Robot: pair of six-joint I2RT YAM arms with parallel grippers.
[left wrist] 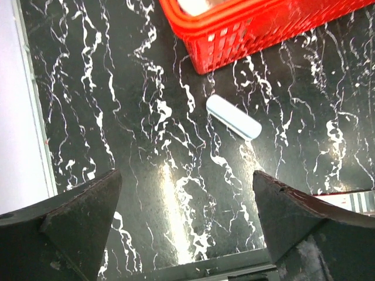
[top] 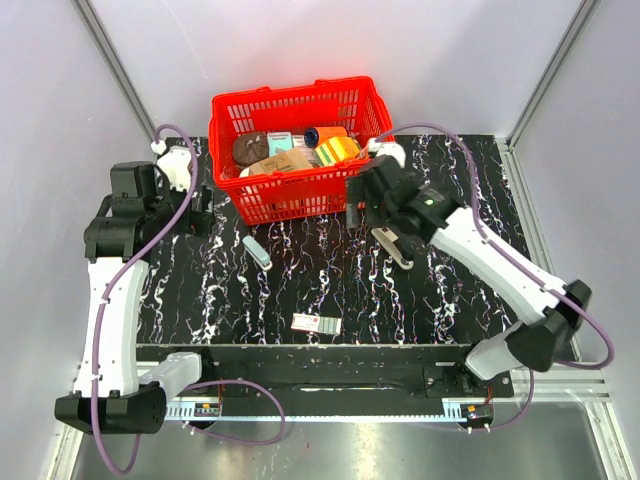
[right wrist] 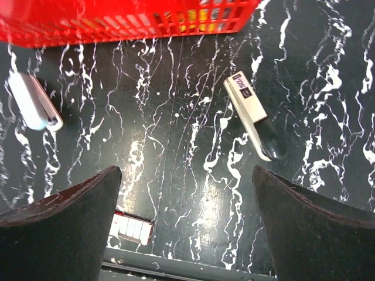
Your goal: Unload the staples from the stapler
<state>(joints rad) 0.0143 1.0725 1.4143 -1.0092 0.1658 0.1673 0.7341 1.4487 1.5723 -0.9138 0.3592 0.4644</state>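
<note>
The stapler (top: 257, 251), a small pale grey-silver bar, lies flat on the black marbled table in front of the red basket's left corner. It also shows in the left wrist view (left wrist: 233, 117) and at the left of the right wrist view (right wrist: 34, 100). No staples are visible. My left gripper (top: 203, 212) (left wrist: 186, 175) is open and empty, above the table to the left of the stapler. My right gripper (top: 362, 200) (right wrist: 186, 170) is open and empty, hovering in front of the basket's right corner, well right of the stapler.
The red basket (top: 280, 195) at the back holds several items. A cream bar with a dark end and a label (top: 393, 248) (right wrist: 252, 114) lies below my right gripper. A flat white-and-red box (top: 315, 323) (right wrist: 132, 227) lies near the front edge.
</note>
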